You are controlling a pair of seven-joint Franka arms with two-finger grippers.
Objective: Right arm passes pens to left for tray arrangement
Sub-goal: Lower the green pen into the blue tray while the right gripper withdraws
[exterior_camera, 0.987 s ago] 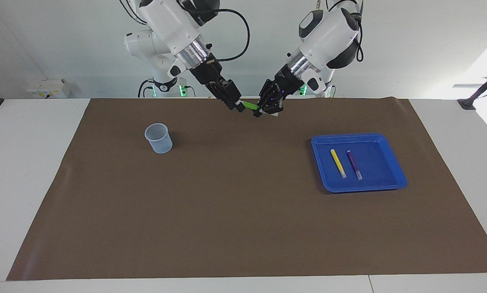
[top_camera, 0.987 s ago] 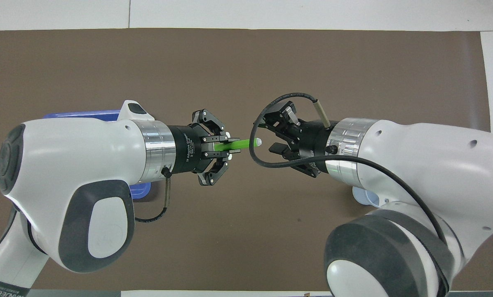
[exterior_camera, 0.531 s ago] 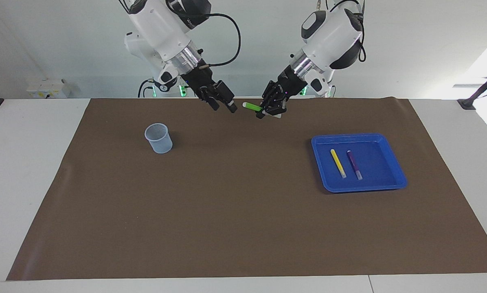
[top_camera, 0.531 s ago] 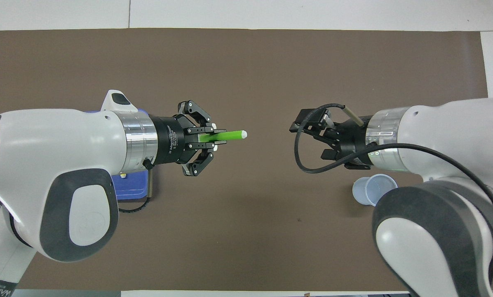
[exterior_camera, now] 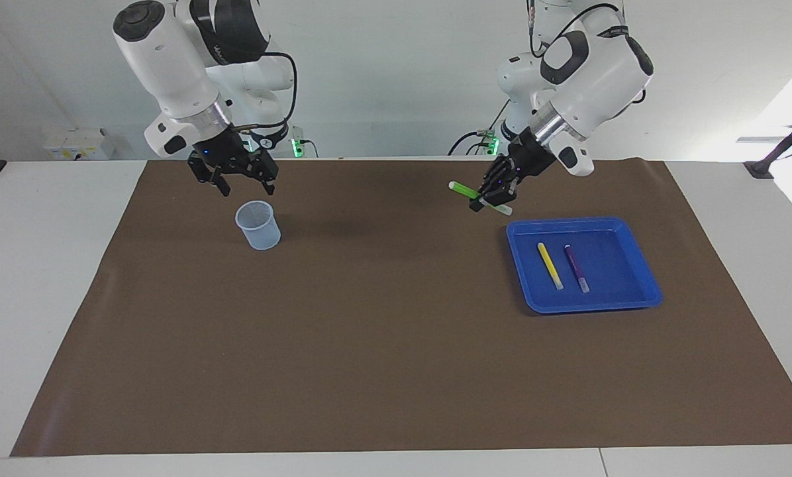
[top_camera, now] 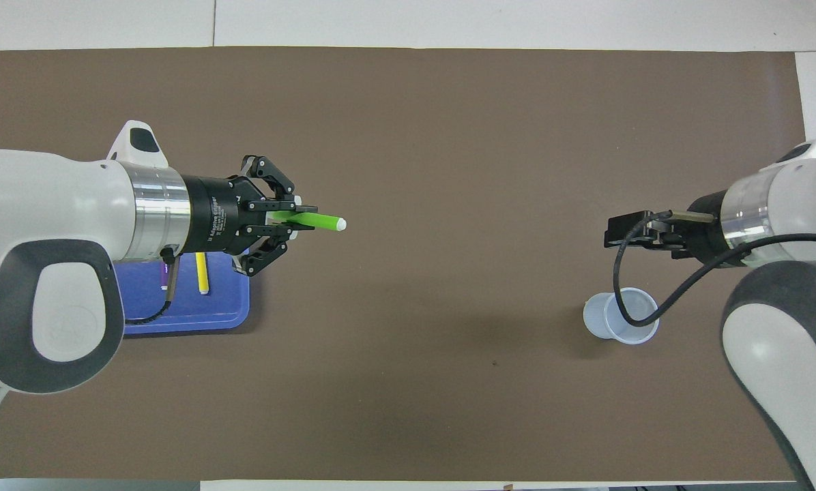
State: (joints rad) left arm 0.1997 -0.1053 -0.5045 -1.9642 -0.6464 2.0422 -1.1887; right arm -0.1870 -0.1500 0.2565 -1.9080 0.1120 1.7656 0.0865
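The green pen (exterior_camera: 463, 191) is held clamped in the left gripper (exterior_camera: 491, 197), fingertips pinched shut on the barrel w/ outer links splayed. It hangs in the air just off the tray's (exterior_camera: 644, 291) cup-side edge, over bare brown mat (exterior_camera: 383, 344). The right gripper (exterior_camera: 240, 179) hangs over the mat just beyond the translucent cup (exterior_camera: 258, 225), as seen from the robots, fingers spread wide, nothing held; that arm is moving away toward its own end of the table.

The tray sits toward the left arm's end of the table. In it the yellow pen (exterior_camera: 549, 265) and purple pen (exterior_camera: 577, 268) lie side by side, near-parallel, apart, long axes running nearer-to-farther from the robots, pale tips at the farther end.

Step in hand, as judged: carry the green pen over the tray and lay it w/ the other two. To be done well:
- pen to be turned approx. a quarter turn so its axis matches the two already laid;
- bare tray floor beside the purple or yellow pen to be targeted, w/o touching either;
- pen to be lowered close to the floor before release, since a round barrel may roll;
- rim to be cleared on the way in.

Green pen axis now: roughly level, slightly tilted, running across the table; pale tip (top_camera: 340, 224) points toward the right arm's end, the other end pokes out past the fingers toward the tray.
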